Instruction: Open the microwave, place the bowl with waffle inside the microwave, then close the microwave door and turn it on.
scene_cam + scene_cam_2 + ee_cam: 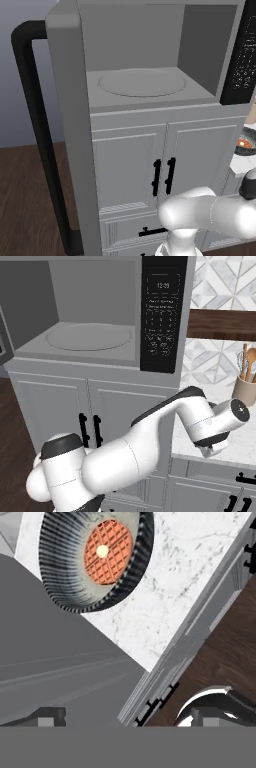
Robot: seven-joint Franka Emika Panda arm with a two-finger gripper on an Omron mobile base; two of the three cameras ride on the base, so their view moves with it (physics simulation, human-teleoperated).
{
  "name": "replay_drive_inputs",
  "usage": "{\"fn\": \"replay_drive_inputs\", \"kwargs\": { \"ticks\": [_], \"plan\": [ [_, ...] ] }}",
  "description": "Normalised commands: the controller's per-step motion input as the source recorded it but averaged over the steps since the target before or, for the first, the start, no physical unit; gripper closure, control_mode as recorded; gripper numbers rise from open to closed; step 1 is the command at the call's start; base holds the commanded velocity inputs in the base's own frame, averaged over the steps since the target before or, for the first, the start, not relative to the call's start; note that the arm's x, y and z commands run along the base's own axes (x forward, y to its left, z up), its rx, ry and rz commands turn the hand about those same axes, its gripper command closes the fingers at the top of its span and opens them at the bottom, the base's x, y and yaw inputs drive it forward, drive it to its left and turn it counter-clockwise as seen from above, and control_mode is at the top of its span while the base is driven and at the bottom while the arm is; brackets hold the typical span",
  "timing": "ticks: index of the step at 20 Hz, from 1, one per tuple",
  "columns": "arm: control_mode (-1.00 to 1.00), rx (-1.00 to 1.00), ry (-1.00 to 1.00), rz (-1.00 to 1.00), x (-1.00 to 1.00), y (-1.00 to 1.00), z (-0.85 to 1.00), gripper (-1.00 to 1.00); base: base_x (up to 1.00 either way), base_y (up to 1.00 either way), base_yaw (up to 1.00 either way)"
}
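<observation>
The microwave (150, 60) stands open, its round turntable (141, 82) bare and its black button panel (162, 311) at the right. The microwave door (67, 125) is swung out to the left, with its long black bar handle (37, 140) facing away from the cavity. The bowl (97, 557), dark and finely striped, holds an orange waffle (107, 551) and sits on the white marble counter (190, 572) to the microwave's right; it also peeks in at the bowl (246, 142). My gripper (130, 717) hangs open above the counter, apart from the bowl, with nothing between its fingers.
Grey cabinet doors (130, 165) with short black handles sit under the microwave. A utensil holder (245, 390) stands at the back right of the counter. The counter's front edge and drawers (200, 637) run beside a dark wood floor (230, 652).
</observation>
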Motion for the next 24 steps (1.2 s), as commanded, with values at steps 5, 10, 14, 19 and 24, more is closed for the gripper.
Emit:
{"fn": "replay_drive_inputs", "kwargs": {
  "ticks": [5,10,14,19,24],
  "plan": [
    [-1.00,0.03,0.00,0.00,0.24,0.00,-0.41,-1.00,0.00,0.00,0.00],
    [-1.00,0.04,0.00,0.00,0.21,-0.01,-0.17,-1.00,0.00,0.00,0.00],
    [-1.00,0.03,0.00,0.00,0.28,-0.04,-0.08,-1.00,0.00,0.00,0.00],
    [-1.00,0.04,0.00,0.00,0.38,-0.07,-0.13,-1.00,0.00,0.00,0.00],
    [-1.00,0.05,0.04,-0.09,0.40,-0.28,-0.07,-1.00,0.00,0.00,0.00]
  ]
}}
